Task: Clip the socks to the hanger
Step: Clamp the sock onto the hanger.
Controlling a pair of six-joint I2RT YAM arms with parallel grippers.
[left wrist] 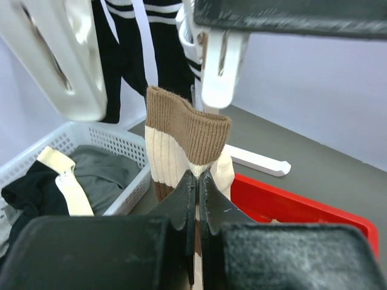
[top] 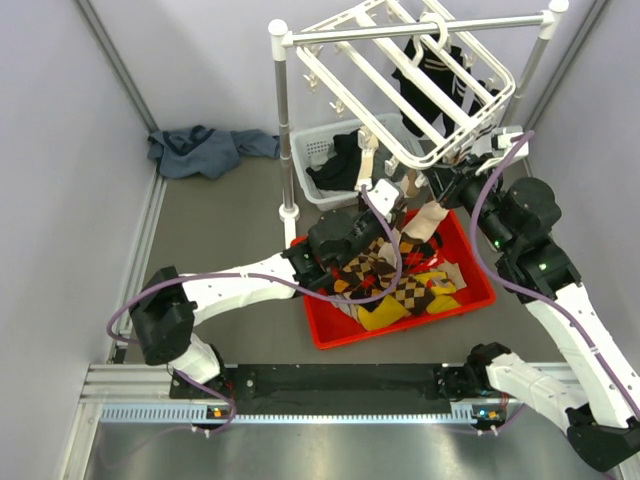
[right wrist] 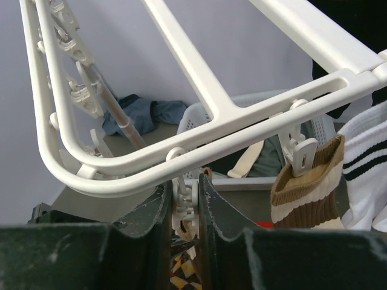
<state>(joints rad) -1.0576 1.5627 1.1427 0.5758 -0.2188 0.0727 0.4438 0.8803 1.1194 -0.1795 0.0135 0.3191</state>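
Step in hand (judged): feed the cuff into a clip.

Left gripper (left wrist: pixel 198 184) is clenched on a brown-and-cream sock (left wrist: pixel 184 136), pinching it below the cuff. The cuff stands upright and free above the fingers. It sits just under and slightly left of the white clip (left wrist: pixel 221 78), not yet between its lips.

To do it well:
- Lift the cuff and shift it right so the ribbed edge goes fully into the mouth before the clip is let go.
- Hold the sock close under the cuff so it does not fold over.
- Avoid shoving the hanger (right wrist: pixel 242 115); hung by its hook, it would likely swing.

Poses:
- Left arm (top: pixel 240 285) is stretched low across the table, forearm at the near-left part of the red bin (top: pixel 325 335), wrist turned up toward the frame. Loose socks (top: pixel 405 295) lie in the bin.
- Right arm (top: pixel 590 345) has its elbow raised and reaches inward to the hanger's near corner.
- Right gripper (right wrist: pixel 184 202) has a finger on either side of that clip and is grasping it. Whether the mouth gapes, I cannot tell.
- Just right of it, a second sock (right wrist: pixel 305 187) hangs clipped.
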